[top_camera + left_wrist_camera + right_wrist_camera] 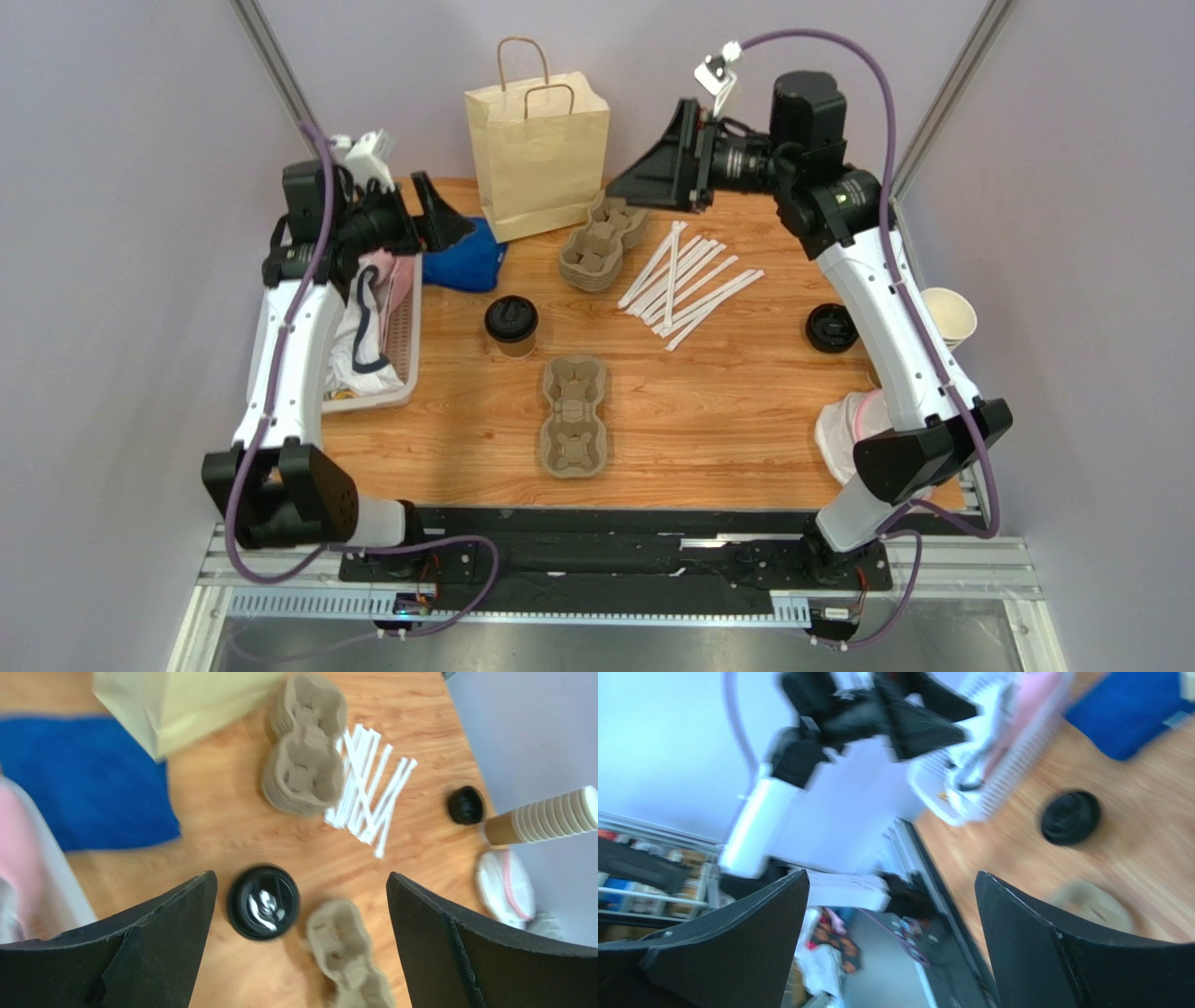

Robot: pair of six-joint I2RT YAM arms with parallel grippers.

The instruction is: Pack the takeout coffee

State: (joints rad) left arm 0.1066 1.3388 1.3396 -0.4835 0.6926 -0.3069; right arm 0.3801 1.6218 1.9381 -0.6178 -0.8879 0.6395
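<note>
My left claw [300, 876] is standing fully released, gripping nothing, and is hovering over the table [701, 406]. The takeout coffee [263, 903] is showing below the gap between its fingers. My right claw [891, 873] is likewise spreading wide and empty, just beside the paper bag [537, 147]. The takeout coffee is standing upright on the wood with its lid on, between the blue cloth [463, 259] and a flat cup carrier [575, 416], apart from both claws. The paper bag is standing upright at the far edge.
</note>
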